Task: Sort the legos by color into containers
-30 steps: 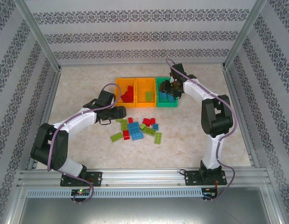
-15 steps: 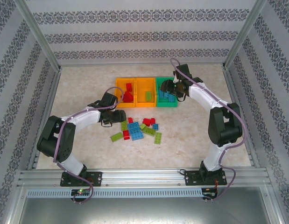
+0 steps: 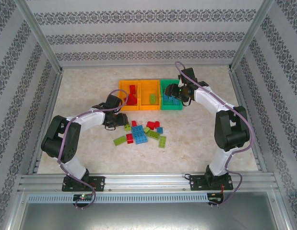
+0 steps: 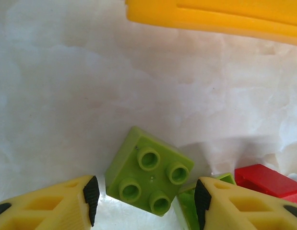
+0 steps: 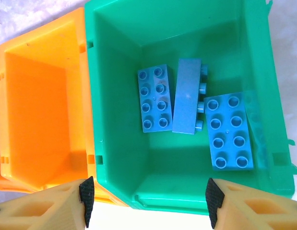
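A: Left tool (image 4: 146,197): fingers (image 4: 52,206) apart, straddling a green brick (image 4: 148,175) on the counter (image 4: 66,96), not touching.
B: Risk — second green brick (image 4: 186,208) just beside; a closing finger may catch it, skewing the grip.
A: Farther: right tool (image 5: 150,194) apart, empty, over green bin (image 5: 114,96) holding blue bricks (image 5: 154,98).

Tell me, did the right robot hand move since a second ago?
Yes. The right gripper rose a little, still over the green bin.
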